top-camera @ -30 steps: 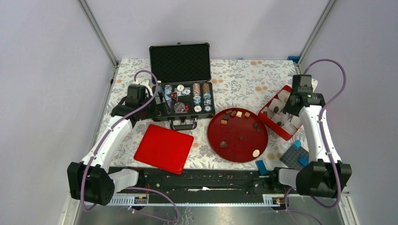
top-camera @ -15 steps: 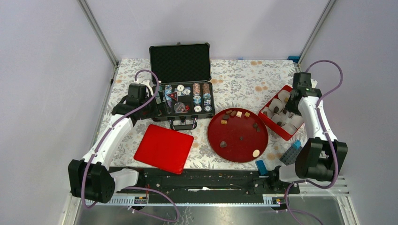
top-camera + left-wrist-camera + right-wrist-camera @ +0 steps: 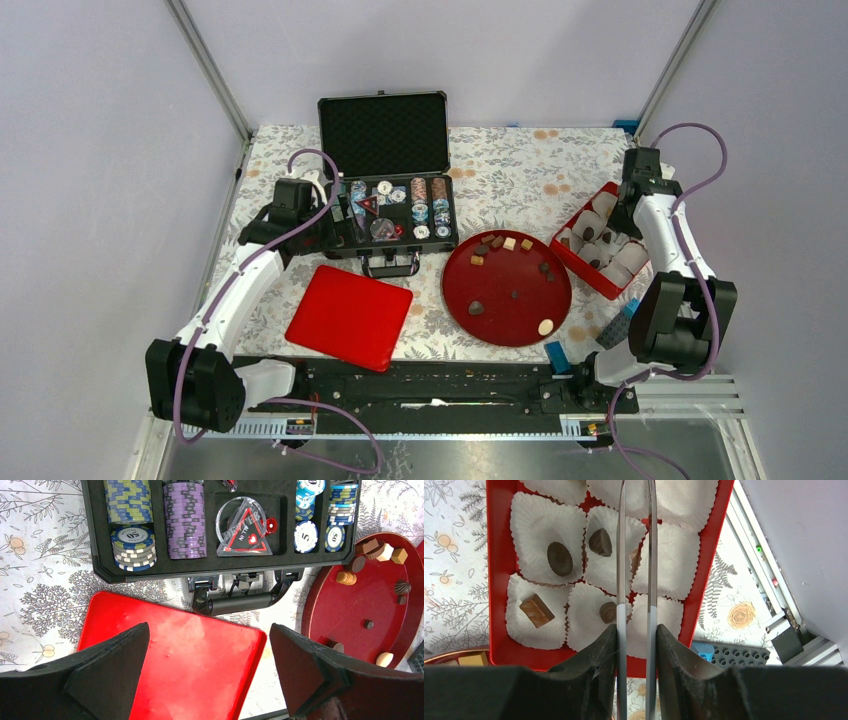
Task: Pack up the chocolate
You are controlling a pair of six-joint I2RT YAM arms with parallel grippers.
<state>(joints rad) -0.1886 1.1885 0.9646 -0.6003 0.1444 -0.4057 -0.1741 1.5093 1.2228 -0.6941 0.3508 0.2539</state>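
While left jaws wide, right jaws barely apart

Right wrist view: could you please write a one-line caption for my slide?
Right end effector above the red box, where several chocolates sit in white paper cups.

Table (image 3: pixel 520 160): printed floral cloth, matt. Round plate (image 3: pixel 505 325) and square lid (image 3: pixel 190 665): red, glossy, smooth. Case lining (image 3: pixel 385 135): matt black foam. Cups (image 3: pixel 541 530): white pleated paper. Chocolate (image 3: pixel 559 559): smooth, faint sheen. Right pincer (image 3: pixel 636 510): thin bright metal blades.
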